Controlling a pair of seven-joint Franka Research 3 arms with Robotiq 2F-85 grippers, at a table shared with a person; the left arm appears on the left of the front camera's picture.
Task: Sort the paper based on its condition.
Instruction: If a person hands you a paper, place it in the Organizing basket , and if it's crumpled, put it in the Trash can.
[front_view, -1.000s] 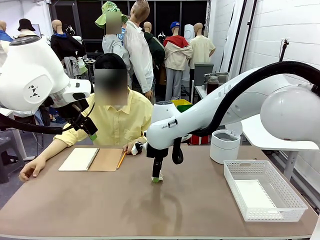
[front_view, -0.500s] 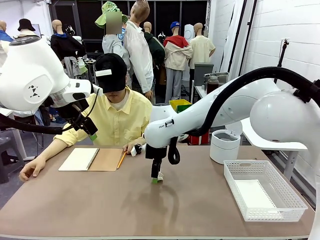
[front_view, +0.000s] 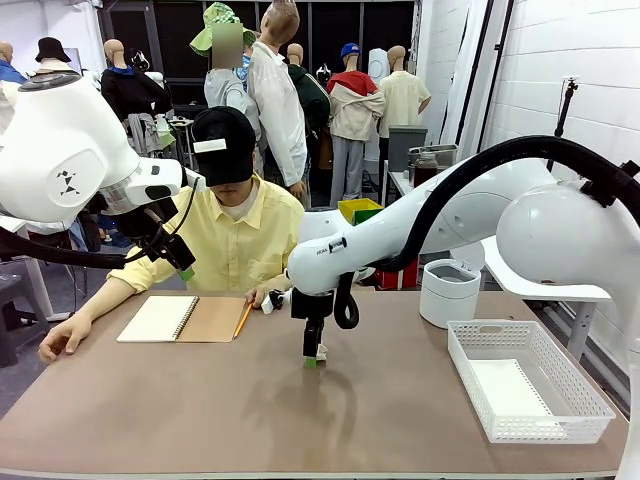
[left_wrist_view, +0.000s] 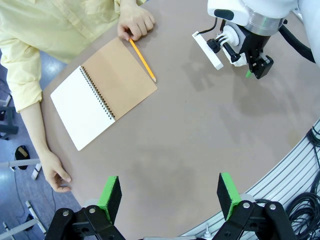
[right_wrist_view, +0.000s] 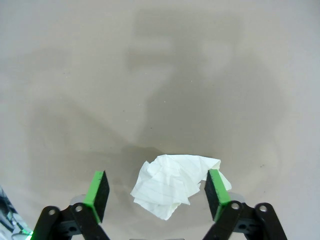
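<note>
Fingers (right_wrist_view: 98, 195) of the right gripper (right_wrist_view: 156, 194) stood wide apart, straddling a crumpled paper ball (right_wrist_view: 176, 186) that lay on the tabletop (right_wrist_view: 160, 75) near its middle, not yet pinched. By my reading the pick-up of a crumpled piece was in hand; the next move called for closing on the ball and lifting it. Out toward the right edge a white basket (front_view: 528, 394) held a flat sheet (front_view: 508, 388). The left gripper (left_wrist_view: 170, 195) hovered high with its fingers parted, empty, above the near-left part of the tabletop.
</note>
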